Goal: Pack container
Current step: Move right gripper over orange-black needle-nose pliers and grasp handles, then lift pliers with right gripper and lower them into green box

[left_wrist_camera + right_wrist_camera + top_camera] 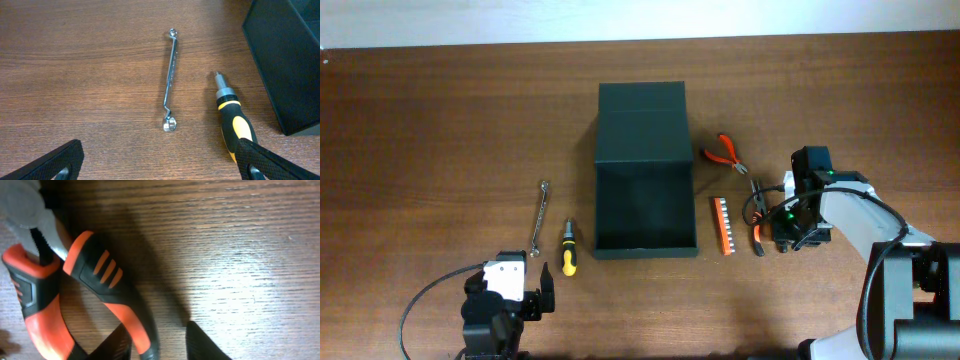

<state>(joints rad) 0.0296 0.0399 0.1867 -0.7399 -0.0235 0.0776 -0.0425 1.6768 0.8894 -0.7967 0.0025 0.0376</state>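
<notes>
The container point(642, 120) is a dark green-black box at the table's centre, with its flap lid open and its inside bare. It also shows in the left wrist view point(290, 60). My left gripper point(510, 292) is open and empty near the front edge. In the left wrist view point(160, 170) a silver wrench point(171, 80) lies ahead of it, and a yellow-black screwdriver point(235, 127) lies by its right finger. My right gripper point(775, 235) is low over orange-black pliers point(757, 232). In the right wrist view its fingers point(160, 342) are apart on either side of one pliers handle point(115, 300).
Red-handled pliers point(725, 152) lie right of the container near its back. An orange bit strip point(723, 224) lies between the container and my right gripper. The wrench point(538, 217) and screwdriver point(568, 260) lie left of the container.
</notes>
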